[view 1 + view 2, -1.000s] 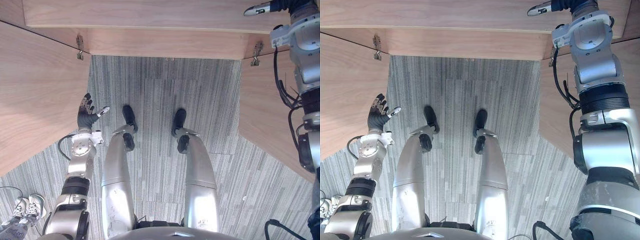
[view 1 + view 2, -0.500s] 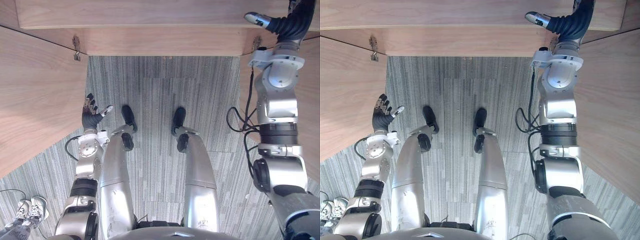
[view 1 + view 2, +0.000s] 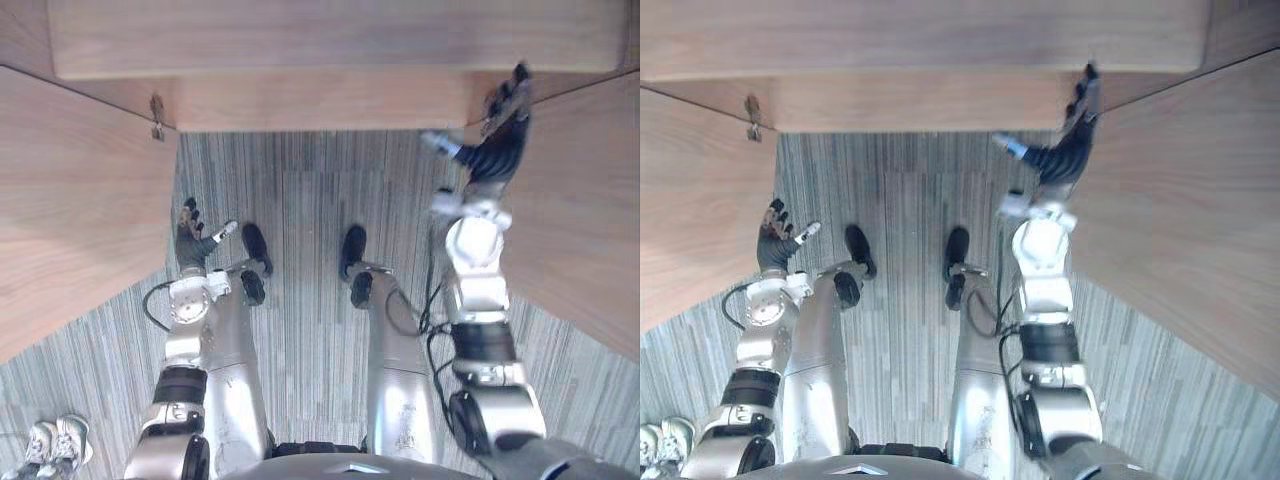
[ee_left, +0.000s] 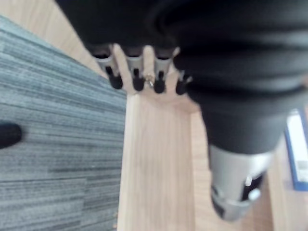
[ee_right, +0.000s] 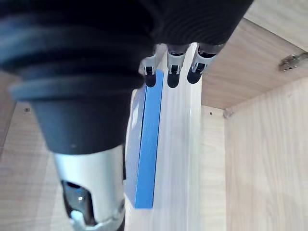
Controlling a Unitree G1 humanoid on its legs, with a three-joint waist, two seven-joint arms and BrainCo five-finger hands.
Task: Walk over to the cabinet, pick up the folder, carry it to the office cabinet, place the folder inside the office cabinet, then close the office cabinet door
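The blue folder [image 5: 147, 144] stands on edge on a light wooden shelf inside the office cabinet [image 3: 330, 40]. A strip of the folder [image 4: 298, 154] also shows in the left wrist view. My right hand [image 3: 497, 150] is raised in front of the cabinet, fingers straight and thumb spread, close to the inner face of the open right door [image 3: 590, 200] near its hinge. I cannot tell whether it touches the door. It holds nothing. My left hand [image 3: 190, 238] hangs open and empty beside the open left door [image 3: 70, 200].
Both wooden doors stand swung out toward me, one on each side, with grey striped carpet [image 3: 310, 190] between them. A metal hinge [image 3: 157, 115] shows at the left door's top. A person's pale shoes [image 3: 55, 445] stand at the lower left.
My right arm has drawn back from the cabinet's top edge and moved left; the hand is now beside the right door's hinge. The left hand has drifted slightly right.
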